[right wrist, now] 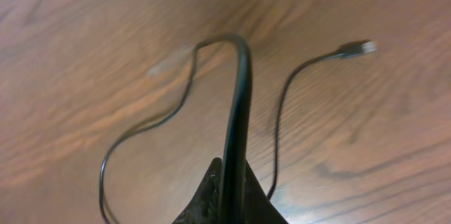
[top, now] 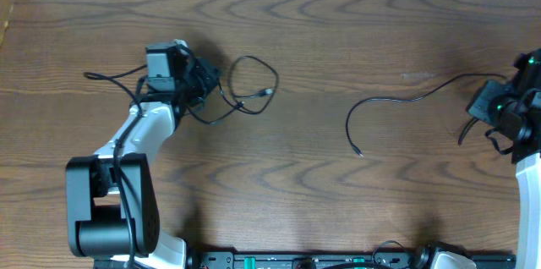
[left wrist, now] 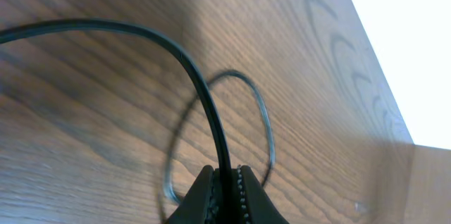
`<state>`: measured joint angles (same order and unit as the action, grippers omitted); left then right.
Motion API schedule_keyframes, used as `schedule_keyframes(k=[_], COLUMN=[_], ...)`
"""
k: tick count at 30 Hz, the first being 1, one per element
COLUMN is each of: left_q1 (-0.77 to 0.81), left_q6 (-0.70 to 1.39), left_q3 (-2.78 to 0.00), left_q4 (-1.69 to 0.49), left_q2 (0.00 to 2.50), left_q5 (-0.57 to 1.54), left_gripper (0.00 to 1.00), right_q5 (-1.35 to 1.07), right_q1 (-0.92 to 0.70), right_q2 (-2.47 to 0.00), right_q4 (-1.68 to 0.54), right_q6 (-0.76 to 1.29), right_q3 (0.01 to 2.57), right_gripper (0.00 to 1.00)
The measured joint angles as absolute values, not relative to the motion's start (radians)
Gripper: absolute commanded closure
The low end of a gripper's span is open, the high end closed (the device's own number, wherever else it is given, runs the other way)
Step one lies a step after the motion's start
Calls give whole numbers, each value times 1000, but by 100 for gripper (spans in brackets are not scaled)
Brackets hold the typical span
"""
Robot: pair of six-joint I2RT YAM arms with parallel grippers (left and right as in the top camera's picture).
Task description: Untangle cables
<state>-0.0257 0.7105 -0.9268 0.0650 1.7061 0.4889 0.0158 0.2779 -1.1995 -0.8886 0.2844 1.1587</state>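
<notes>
Two thin black cables lie apart on the wooden table. The left cable [top: 254, 73] forms loops beside my left gripper [top: 207, 79], with a small plug end [top: 268, 91] to the right. In the left wrist view the left gripper [left wrist: 224, 182] is shut on this cable [left wrist: 190, 65], which arcs up and off to the left. The right cable [top: 397, 100] curves from a free tip [top: 359, 152] toward my right gripper [top: 485, 107]. In the right wrist view the right gripper [right wrist: 232, 178] is shut on that cable [right wrist: 242, 90]; its plug [right wrist: 356, 46] rests on the wood.
The brown wooden table [top: 304, 15] has its far edge along the top of the overhead view. The left arm's base [top: 110, 210] stands at the front left. A black rail with electronics [top: 338, 260] runs along the front edge.
</notes>
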Motion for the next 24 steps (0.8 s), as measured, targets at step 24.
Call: schedule_keyframes(k=[24], left_q1=[237], left_q6=[496], left_q3=[-927], left_q4=[9], left_q2=[1703], left_q5=[578], left_gripper=[91], right_q5=[94], right_q1=[308], right_q2=[-1382], right_q4=[-643], right_q6=[146], right_q3=[1417], right_gripper=[99])
